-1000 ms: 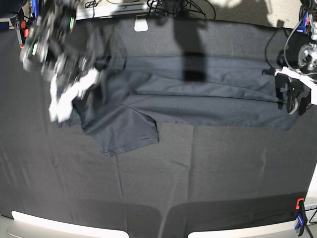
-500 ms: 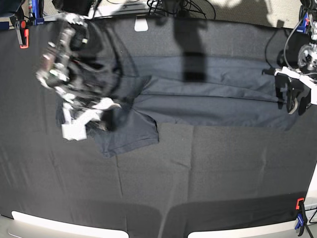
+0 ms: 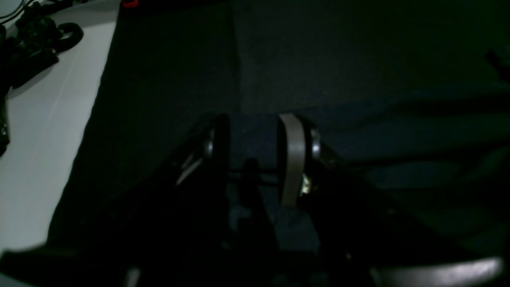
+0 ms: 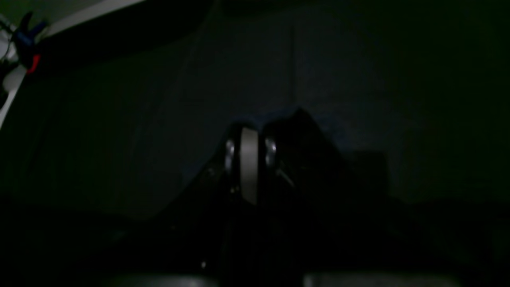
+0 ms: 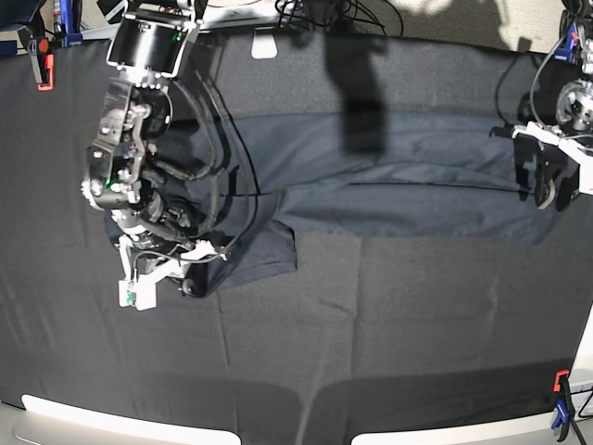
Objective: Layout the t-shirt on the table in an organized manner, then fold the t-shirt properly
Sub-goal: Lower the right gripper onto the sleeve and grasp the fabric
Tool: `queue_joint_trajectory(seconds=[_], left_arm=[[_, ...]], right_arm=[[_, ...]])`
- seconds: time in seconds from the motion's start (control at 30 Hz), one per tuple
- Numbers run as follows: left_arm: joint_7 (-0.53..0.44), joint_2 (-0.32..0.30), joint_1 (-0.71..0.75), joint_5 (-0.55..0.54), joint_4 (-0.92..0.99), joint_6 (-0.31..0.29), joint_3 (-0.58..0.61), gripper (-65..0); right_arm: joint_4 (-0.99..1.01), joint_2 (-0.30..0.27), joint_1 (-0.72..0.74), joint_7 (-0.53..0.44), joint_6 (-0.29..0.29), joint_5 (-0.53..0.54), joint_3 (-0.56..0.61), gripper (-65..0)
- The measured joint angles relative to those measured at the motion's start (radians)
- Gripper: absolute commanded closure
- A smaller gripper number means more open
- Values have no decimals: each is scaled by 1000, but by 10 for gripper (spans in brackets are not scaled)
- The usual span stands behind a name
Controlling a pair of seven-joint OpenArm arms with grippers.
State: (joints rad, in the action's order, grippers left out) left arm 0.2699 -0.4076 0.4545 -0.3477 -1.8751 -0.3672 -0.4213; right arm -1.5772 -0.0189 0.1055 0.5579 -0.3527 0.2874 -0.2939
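Since the earlier pictures, the right arm has swung down and toward the near side, from the far corner to the shirt's sleeve end, and its blur has settled into a sharp outline; the left arm has not shifted.

The table [image 5: 389, 324], draped in creased matte black cloth, fills most of the base view. Across its far half lies the t-shirt [image 5: 398, 176], spread in a long band from the right arm to the left arm, with one sleeve flap [image 5: 255, 260] hanging toward the near side. The cloth looks light, soft and limp, slightly shiny, so it will likely sag, slide and wrinkle when pulled; a hem corner or sleeve edge seems the best place to pinch it, both ends together to keep it taut.

The right gripper [image 5: 157, 278] sits well above the sleeve end, its jaws pressed together in the right wrist view [image 4: 249, 167]; that view is too dark to tell whether cloth is pinched between them. The left gripper [image 5: 547, 185] stands at the shirt's other end, jaws parted in the left wrist view [image 3: 259, 159], with dark blue cloth visible in the gap but no clear grip on it.
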Motion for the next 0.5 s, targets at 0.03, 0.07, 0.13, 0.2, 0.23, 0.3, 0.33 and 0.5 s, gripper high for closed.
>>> queue_joint_trajectory(seconds=[0.03,0.07,0.13,0.2,0.23,0.3,0.33,0.5], left_arm=[[0,0,0,0,0,0,0,-175],[0,0,0,0,0,0,0,-174],[0,0,0,0,0,0,0,-175],[0,0,0,0,0,0,0,-174],[0,0,0,0,0,0,0,-174],[0,0,0,0,0,0,0,-174],[0,0,0,0,0,0,0,-175],[0,0,0,0,0,0,0,-174]], right_arm=[[0,0,2,-11,7,0,-2,-7],[0,0,3,-13,22,0,-2,-7],[0,0,5,-13,47,0,-2,-7],[0,0,5,-13,60,0,-2,-7],[0,0,5,-12,62,0,-2,-7],[0,0,5,-3,62,1,-2,-7],[0,-1,5,17,62,8,-2,-7],[0,9,2,129,15,23,-2,-7]])
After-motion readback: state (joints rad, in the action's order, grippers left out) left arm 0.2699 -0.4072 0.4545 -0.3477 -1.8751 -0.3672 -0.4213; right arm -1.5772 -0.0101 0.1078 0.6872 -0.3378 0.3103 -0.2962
